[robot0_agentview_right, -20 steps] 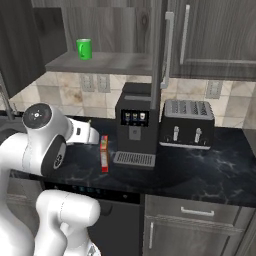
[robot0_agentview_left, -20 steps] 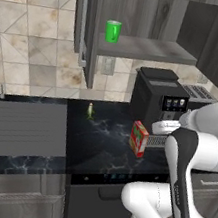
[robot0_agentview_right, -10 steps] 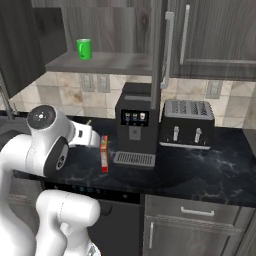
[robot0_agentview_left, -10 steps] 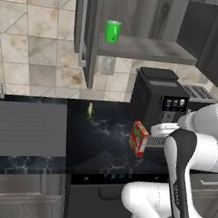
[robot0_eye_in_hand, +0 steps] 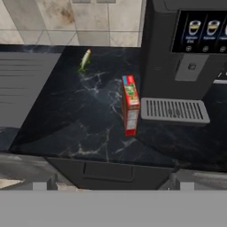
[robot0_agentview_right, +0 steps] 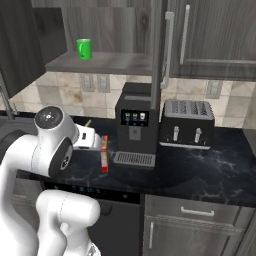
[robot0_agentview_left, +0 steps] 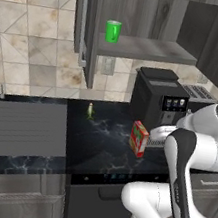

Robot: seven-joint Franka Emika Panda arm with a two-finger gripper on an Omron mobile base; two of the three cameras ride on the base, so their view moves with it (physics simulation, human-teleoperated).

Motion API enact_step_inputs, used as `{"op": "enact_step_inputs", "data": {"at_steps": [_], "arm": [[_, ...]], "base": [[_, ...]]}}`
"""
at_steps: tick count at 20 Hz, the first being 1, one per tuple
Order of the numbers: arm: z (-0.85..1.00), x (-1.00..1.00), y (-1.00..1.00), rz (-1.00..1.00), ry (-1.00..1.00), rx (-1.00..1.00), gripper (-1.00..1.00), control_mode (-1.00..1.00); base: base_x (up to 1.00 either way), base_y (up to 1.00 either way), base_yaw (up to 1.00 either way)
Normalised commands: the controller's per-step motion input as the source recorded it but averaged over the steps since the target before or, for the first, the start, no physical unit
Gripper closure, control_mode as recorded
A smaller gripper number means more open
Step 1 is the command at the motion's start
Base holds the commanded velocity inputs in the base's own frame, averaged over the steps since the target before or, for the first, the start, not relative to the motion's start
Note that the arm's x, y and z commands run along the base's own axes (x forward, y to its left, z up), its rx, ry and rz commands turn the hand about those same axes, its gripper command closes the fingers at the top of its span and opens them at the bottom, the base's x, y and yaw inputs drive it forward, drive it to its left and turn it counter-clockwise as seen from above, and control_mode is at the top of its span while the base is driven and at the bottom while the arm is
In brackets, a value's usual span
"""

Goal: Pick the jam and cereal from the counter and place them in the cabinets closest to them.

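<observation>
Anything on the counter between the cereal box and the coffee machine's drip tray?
No. In the hand view the cereal box stands just left of the drip tray, with only a thin strip of bare black counter between them.

Light is even and soft, rendered flat, with no glare. The desk (robot0_eye_in_hand: 97, 119) reads dark, with a faint shadow by the cereal (robot0_eye_in_hand: 130, 104). The hand view is slightly soft and grainy.

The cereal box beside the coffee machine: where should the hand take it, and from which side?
Grip the cereal box near its top, pinching across the two broad printed faces, which are close together. It stands upright on the counter with its narrow edge facing out. The coffee machine and its drip tray crowd one broad face, so coming down from above probably leaves the fingers more room.
</observation>
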Motion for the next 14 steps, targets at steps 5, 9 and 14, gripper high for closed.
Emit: {"op": "enact_step_inputs", "data": {"at_steps": [5,9,14], "arm": [[-0.29,0.01,0.00,0.01,0.00,0.00,-1.00,-1.00],[-0.26,0.11,0.00,0.00,0.00,-0.01,-1.00,-1.00],[-0.21,0.12,0.00,0.00,-0.01,0.00,-1.00,-1.00]], "base": [[0.00,0.00,0.00],[0.00,0.00,0.00],[0.00,0.00,0.00]]}}
